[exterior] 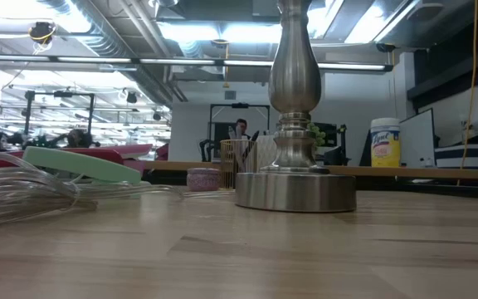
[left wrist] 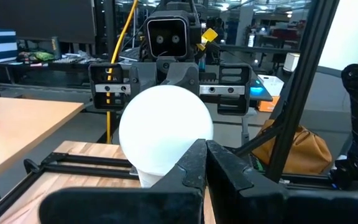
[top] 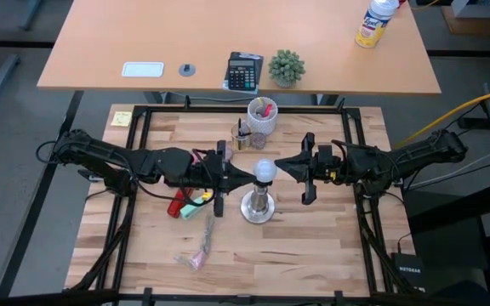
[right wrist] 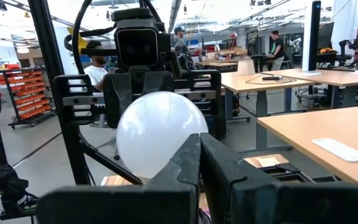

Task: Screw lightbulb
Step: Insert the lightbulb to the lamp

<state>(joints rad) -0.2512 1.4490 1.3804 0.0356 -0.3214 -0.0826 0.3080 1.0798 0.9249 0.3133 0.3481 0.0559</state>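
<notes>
The frosted white lightbulb (top: 265, 170) stands upright with its base in the top of the silvery socket stand (top: 259, 205). The stand's round foot (exterior: 295, 192) rests on the wooden table. My left gripper (top: 251, 176) is shut and reaches in level from the table's left, its tips at the globe's left side. My right gripper (top: 279, 165) is shut and comes level from the right to the globe's right side. Each wrist view shows the globe (left wrist: 163, 124) (right wrist: 157, 130) just past that arm's shut fingers. The low view cuts the bulb off. My left gripper meets the left side of the globe (left wrist: 169, 155) with the tips of its shut fingers (left wrist: 191, 171), level from the table's left. The bulb stays upright in the stand. My right gripper meets the right side of the globe (right wrist: 163, 152) with the tips of its shut fingers (right wrist: 188, 168), nearly level from the table's right, opposite the left gripper.
Behind the stand are a white cup (top: 262, 115) of pens and a small wire holder (top: 243, 136). Red and green tools (top: 185, 202) lie under the left arm, with clear plastic tubing (top: 196, 251) nearer. Black frame rails (top: 139, 153) edge the table.
</notes>
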